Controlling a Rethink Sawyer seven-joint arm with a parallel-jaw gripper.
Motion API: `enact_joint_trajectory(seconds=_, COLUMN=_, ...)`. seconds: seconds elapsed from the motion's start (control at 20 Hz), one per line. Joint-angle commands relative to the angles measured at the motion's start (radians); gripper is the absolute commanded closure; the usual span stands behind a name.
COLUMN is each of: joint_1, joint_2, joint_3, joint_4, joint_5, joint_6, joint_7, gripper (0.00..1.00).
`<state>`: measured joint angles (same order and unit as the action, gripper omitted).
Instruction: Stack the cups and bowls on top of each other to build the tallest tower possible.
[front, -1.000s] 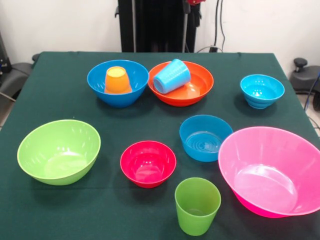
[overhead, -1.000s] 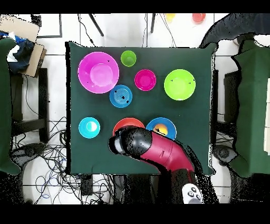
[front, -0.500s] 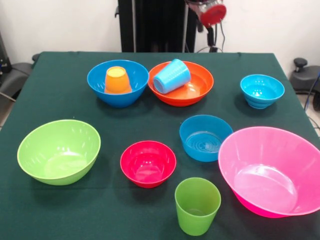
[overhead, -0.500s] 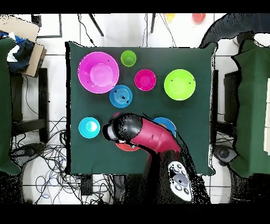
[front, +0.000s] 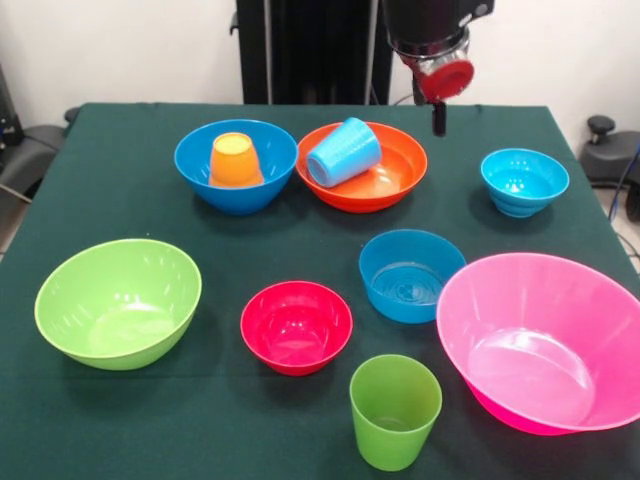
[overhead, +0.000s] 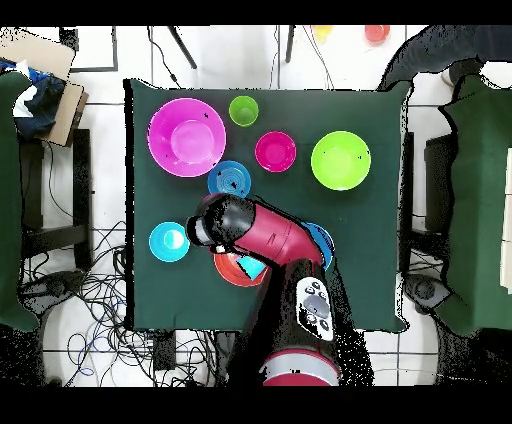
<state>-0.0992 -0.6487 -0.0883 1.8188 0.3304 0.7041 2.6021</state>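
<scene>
My gripper (front: 438, 126) hangs above the cloth between the wide orange bowl (front: 398, 172) and the small turquoise bowl (front: 524, 181), touching nothing. A light blue cup (front: 343, 152) lies on its side in the orange bowl. An orange cup (front: 232, 160) stands narrow end up inside the large blue bowl (front: 262, 178). Nearer the camera are the medium blue bowl (front: 410, 275), small red bowl (front: 296, 327), lime green bowl (front: 118, 302), pink bowl (front: 545, 340) and an upright green cup (front: 394, 411). From above, my arm (overhead: 262, 232) hides most of the large blue bowl (overhead: 322, 241).
Everything rests on a dark green tablecloth (front: 120, 200). A black stand (front: 300, 50) rises behind the table's far edge. Seen from overhead, cables (overhead: 95, 290) litter the floor, and chairs (overhead: 455, 190) stand beside the table.
The arm has swung out over the table. The gripper has dropped from the top edge of the front view to hang between the orange and turquoise bowls. No cup or bowl has moved.
</scene>
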Motion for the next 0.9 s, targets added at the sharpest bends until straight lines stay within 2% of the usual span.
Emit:
enact_joint_trajectory(seconds=0.05, joint_1=0.012, joint_2=0.047, joint_3=-0.002, joint_4=-0.045, joint_5=0.039, joint_6=-0.023, joint_7=0.187, gripper=0.0)
enact_joint_trajectory(seconds=0.4, joint_1=-0.015, joint_2=-0.005, joint_3=0.011, joint_4=0.062, joint_5=0.033, joint_6=-0.081, joint_7=0.101, gripper=0.0)
enact_joint_trajectory(seconds=0.9, joint_1=-0.049, joint_2=-0.038, joint_3=0.029, joint_4=0.137, joint_5=0.016, joint_6=-0.13, joint_7=0.047, gripper=0.0)
